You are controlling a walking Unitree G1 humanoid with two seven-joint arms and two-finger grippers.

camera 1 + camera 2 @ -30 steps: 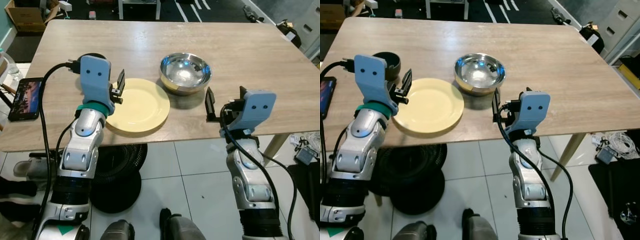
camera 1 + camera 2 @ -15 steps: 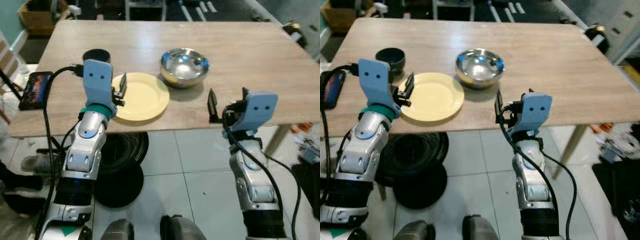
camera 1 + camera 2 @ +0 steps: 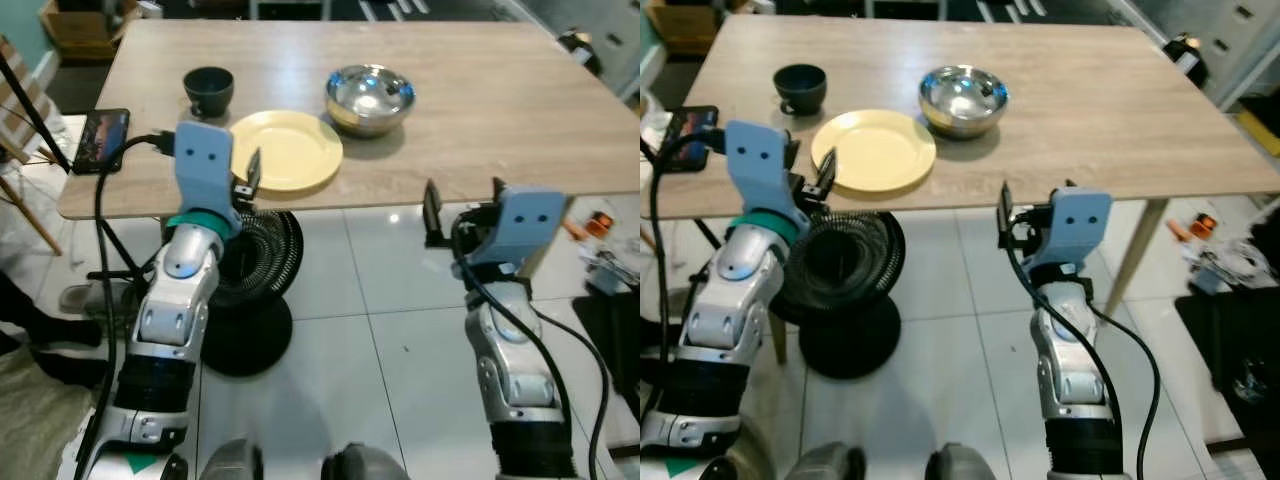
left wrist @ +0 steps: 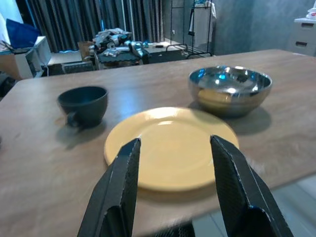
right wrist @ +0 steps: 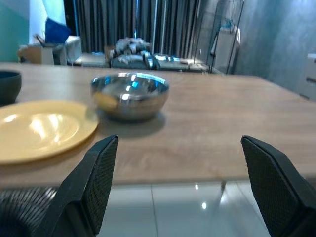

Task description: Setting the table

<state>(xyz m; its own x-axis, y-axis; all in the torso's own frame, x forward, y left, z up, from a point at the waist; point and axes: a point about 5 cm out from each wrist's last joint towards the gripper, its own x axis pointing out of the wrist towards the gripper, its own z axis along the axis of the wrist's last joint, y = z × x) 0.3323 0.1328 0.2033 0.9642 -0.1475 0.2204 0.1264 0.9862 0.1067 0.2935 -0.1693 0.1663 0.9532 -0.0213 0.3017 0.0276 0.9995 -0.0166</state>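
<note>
Wooden table [image 3: 500, 100] carried a yellow plate [image 3: 286, 149] near its front edge, a steel bowl [image 3: 369, 98] just beside it to the right, and a dark cup [image 3: 208, 90] to the left; plate and bowl held nothing, cup's inside not visible. Left gripper [image 3: 248, 176] and right gripper [image 3: 462, 205] hovered off the table's front edge, fingers spread, holding nothing. A phone [image 3: 101, 141] lay at the table's left edge.
</note>
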